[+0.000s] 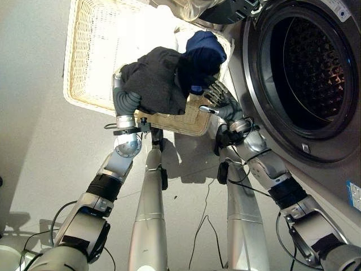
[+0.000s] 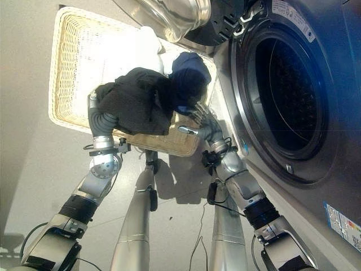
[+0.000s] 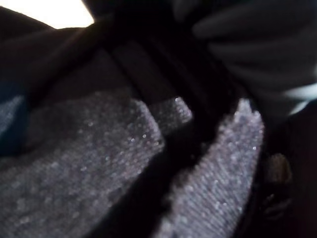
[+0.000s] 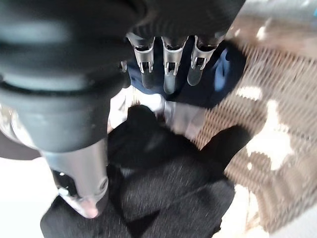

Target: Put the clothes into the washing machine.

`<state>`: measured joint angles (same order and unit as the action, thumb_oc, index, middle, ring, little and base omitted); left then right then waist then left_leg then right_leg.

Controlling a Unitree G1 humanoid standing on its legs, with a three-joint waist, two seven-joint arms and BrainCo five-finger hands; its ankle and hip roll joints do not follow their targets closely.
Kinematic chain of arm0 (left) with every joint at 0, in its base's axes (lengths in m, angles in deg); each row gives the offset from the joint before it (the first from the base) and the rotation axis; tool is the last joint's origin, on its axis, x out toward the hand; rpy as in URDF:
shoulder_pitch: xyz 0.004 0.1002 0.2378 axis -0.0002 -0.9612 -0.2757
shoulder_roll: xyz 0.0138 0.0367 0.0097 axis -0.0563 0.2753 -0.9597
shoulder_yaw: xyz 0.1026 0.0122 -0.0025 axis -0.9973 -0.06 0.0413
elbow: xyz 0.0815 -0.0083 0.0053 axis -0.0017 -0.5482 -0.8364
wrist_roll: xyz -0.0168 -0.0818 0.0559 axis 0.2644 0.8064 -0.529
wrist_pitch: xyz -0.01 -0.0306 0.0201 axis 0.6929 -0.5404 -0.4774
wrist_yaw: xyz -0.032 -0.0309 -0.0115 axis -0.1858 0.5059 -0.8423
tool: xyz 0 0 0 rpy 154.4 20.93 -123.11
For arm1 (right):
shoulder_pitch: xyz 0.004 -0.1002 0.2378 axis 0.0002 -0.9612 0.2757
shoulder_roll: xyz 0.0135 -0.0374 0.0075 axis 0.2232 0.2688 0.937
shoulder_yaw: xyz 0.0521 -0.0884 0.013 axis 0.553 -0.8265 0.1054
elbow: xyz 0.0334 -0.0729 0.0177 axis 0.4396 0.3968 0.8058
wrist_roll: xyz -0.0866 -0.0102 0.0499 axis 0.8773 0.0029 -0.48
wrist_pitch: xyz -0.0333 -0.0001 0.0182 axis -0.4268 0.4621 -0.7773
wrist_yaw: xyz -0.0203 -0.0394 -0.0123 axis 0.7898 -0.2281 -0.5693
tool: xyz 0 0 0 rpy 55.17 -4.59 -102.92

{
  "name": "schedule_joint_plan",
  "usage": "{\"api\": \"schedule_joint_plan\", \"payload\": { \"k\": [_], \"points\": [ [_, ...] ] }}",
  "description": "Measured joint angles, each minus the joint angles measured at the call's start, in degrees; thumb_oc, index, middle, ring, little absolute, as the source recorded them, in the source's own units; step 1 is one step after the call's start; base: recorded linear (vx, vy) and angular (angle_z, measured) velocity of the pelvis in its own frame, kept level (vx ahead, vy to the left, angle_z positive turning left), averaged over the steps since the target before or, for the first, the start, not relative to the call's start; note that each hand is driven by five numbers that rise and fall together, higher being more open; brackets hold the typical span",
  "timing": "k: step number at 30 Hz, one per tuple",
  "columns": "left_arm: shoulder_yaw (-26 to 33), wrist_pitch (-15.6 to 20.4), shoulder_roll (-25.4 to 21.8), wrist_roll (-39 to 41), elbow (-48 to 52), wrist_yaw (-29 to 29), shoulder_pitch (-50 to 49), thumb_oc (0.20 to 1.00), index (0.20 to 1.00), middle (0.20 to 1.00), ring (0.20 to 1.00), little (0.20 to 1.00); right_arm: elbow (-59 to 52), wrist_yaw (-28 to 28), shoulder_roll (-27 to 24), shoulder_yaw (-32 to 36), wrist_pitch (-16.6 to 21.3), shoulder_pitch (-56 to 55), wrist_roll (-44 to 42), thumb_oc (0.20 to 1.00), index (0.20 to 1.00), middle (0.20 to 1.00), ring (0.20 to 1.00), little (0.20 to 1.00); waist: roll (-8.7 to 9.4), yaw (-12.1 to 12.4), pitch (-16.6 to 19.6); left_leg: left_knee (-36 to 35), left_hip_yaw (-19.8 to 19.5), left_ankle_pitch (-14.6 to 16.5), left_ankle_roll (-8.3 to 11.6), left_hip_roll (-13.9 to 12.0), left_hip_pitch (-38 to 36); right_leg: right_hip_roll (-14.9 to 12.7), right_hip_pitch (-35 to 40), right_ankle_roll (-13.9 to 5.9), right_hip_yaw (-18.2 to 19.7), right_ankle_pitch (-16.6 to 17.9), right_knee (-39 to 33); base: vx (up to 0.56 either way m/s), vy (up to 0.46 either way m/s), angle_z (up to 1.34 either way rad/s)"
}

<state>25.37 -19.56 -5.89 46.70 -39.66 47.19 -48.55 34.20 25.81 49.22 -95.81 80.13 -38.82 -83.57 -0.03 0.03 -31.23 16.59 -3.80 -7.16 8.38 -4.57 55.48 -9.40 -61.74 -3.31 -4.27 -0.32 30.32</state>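
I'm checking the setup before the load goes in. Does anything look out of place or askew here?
Nothing looks damaged or spilled. The dark clothes bulge over the wicker basket rim, left hand buried in them, right hand beside. The washing machine door is open.

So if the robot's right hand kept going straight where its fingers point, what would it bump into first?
Most likely the dark blue garment: the right hand has straight fingers aimed at it, just above the wicker basket. How big the gap is remains unclear.

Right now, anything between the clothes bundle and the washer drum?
Yes, the right hand. The dark clothes are over the wicker basket, left hand buried in them, right hand beside them. The washer drum gapes open, its door swung aside.
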Motion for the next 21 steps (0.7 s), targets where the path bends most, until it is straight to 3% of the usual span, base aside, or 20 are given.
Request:
{"api": "schedule_joint_plan", "payload": {
  "k": [6,21],
  "points": [
    [-2.1,-1.2,0.9,-2.4,1.2,-1.1,2.8,0.2,0.2,0.2,0.2,0.2,-1.8,-0.7,1.3,-2.4,-2.1,2.5,-0.1,1.0,1.0,1.0,1.0,1.0,-0.02,1.0,0.0,0.1,-0.7,0.0,0.04,0.5,-0.2,-0.7,0.0,0.21,-0.5,-1.0,1.5,0.0,-0.013,0.06],
    [-4.9,-3.5,0.9,-5.6,1.2,-1.5,5.3,0.2,0.2,0.2,0.2,0.2,-3.0,-0.6,1.7,-3.0,-2.0,3.3,-3.1,1.0,1.0,1.0,1.0,1.0,-0.03,1.5,0.0,0.1,-1.1,0.0,0.12,0.7,0.1,-0.9,-0.3,0.12,-0.9,-1.6,2.0,0.0,-0.002,0.01]
  ]
}}
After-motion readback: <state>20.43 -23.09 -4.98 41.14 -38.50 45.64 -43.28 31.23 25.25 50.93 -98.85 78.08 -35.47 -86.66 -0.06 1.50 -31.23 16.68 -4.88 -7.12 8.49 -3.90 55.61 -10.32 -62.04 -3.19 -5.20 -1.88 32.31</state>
